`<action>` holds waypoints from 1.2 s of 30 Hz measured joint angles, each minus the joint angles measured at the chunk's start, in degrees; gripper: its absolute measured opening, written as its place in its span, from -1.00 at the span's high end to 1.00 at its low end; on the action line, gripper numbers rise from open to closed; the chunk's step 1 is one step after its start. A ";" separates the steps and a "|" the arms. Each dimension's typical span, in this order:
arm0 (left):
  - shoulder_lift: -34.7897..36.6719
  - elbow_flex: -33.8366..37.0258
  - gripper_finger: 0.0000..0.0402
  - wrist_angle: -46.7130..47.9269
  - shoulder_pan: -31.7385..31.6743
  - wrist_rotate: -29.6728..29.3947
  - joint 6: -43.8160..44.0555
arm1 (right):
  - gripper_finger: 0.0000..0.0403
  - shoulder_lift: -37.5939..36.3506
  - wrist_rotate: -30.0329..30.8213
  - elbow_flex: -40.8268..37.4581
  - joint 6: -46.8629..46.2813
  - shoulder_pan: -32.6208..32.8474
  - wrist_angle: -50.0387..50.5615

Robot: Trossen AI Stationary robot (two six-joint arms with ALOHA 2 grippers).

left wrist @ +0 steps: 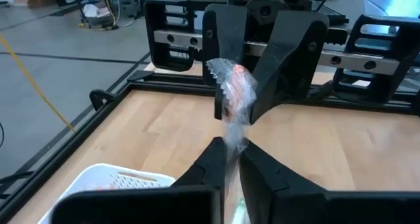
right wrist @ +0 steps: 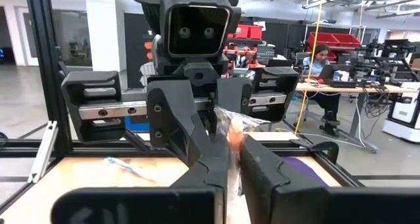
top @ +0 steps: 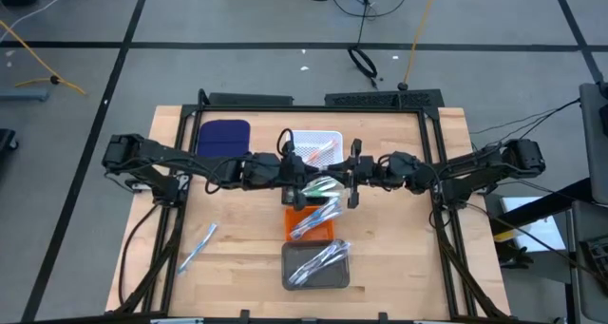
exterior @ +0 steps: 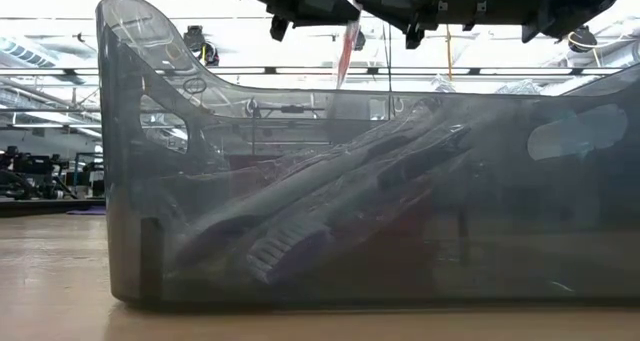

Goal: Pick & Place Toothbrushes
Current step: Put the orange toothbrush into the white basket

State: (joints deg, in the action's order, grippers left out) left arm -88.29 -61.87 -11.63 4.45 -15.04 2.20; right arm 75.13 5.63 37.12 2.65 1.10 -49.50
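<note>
A red/pink toothbrush in a clear wrapper hangs in the air between my two grippers, over the middle of the table. My left gripper comes from the table's left and is shut on it. My right gripper comes from the right, facing the left one, and is shut on it too. In the low view the toothbrush stands nearly upright, high above the table. More toothbrushes lie in the white tray, the orange tray and the grey tray. Another one lies flat on the wood at the near left. My left gripper pinches the wrapped toothbrush between its two fingertips, coming about level from the table's left. The toothbrush is lifted clear and rises past the fingers. My right gripper pinches the same toothbrush between its two fingers, about level from the table's right, close to the left fingers. Clear wrapper and a pink part show just past them.
The trays stand in a column from the table's far part toward its near edge, the white one behind the grippers and the others under and in front of them. A dark blue pad lies at the far left. A black frame borders the table. A person sits at a desk in the room behind.
</note>
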 joint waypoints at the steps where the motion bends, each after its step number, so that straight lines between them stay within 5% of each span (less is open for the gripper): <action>1: 0.00 0.00 0.84 -0.02 -0.01 -0.02 0.00 | 0.94 0.00 0.02 0.00 0.30 0.00 0.02; 16: 5.08 -0.04 0.20 10.51 0.30 -3.51 -0.13 | 0.94 0.02 0.55 0.00 1.52 -3.18 -0.45; 28: 8.65 -0.07 0.15 24.34 2.19 -3.51 5.97 | 0.94 0.37 0.31 0.00 -3.36 -12.85 -4.45; 36: 8.63 -0.07 0.15 26.98 2.81 -3.53 7.37 | 0.94 9.47 -0.38 0.00 -10.14 -17.71 -13.27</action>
State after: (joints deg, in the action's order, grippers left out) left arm -79.66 -61.93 15.35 7.26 -18.57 9.56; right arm 84.60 5.25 37.12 -7.49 -16.61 -62.77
